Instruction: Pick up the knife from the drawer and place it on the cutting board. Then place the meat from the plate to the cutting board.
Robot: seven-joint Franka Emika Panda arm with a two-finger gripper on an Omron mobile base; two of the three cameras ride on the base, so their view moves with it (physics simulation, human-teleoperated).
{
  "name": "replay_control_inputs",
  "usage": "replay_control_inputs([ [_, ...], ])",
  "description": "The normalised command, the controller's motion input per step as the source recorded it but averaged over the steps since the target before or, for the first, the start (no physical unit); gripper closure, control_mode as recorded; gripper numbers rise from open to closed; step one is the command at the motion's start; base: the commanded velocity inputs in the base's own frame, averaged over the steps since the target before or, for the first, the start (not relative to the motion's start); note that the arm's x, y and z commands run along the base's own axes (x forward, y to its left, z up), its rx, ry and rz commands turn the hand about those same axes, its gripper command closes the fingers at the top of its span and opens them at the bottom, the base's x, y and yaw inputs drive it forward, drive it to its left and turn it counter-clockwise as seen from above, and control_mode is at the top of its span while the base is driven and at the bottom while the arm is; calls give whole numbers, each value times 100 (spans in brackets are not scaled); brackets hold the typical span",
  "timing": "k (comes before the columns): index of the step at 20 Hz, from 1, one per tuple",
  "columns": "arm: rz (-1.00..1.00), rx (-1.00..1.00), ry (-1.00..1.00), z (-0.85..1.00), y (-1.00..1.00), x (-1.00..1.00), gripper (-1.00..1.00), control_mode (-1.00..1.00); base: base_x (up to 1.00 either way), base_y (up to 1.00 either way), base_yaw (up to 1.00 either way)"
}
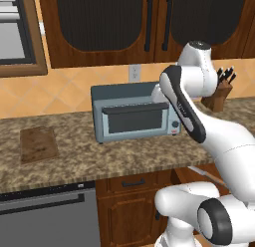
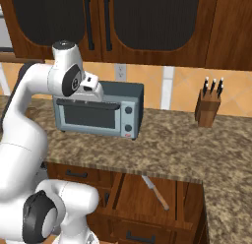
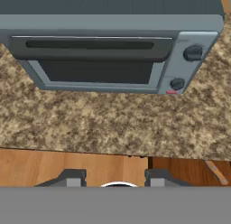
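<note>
Nearest the base, the drawer (image 2: 147, 198) stands pulled out below the counter edge, a shallow reddish-brown box with plain wooden sides. The knife (image 2: 155, 192) lies flat on its floor, apart from the walls, its long axis on a diagonal: silvery blade toward the counter, brownish handle toward the open front. In the hand view the handle end of the knife (image 3: 217, 172) sits at the lower right corner, while the gripper (image 3: 116, 179) shows two dark tips at the bottom edge with a moderate gap between them and nothing in that gap; jaws partly open, empty. So the knife lies off to the right of the pincer and lower, beyond the counter lip, not under it. Judgement: the coming move turns on that offset; the hand needs to shift right and drop into the drawer, then turn so the jaws close across the slim handle rather than along the diagonal. The arm rises from the base, folds at a high elbow, and the hand hangs above the counter (image 2: 187, 144) edge in front of the grey toaster oven (image 2: 98, 107), looking down and forward at its door. Farther left along the counter lies the cutting board (image 1: 38, 144), flat, well apart from the drawer. At the back right stands the wooden knife block (image 2: 207, 106). The meat and plate I cannot place.
</note>
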Motion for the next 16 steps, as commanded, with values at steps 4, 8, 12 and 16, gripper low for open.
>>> replay_control_inputs([
  [4, 0, 0, -8, -32, -13, -26, -100, -100, 0, 0, 0],
  [8, 0, 11, -8, -61, -96, -57, -100, -100, 0, 0, 0],
  [12, 0, 5, 3, -73, -100, -47, -100, -100, 0, 0, 0],
  [16, -1, -2, 18, -86, -89, -25, -100, -100, 0, 0, 0],
])
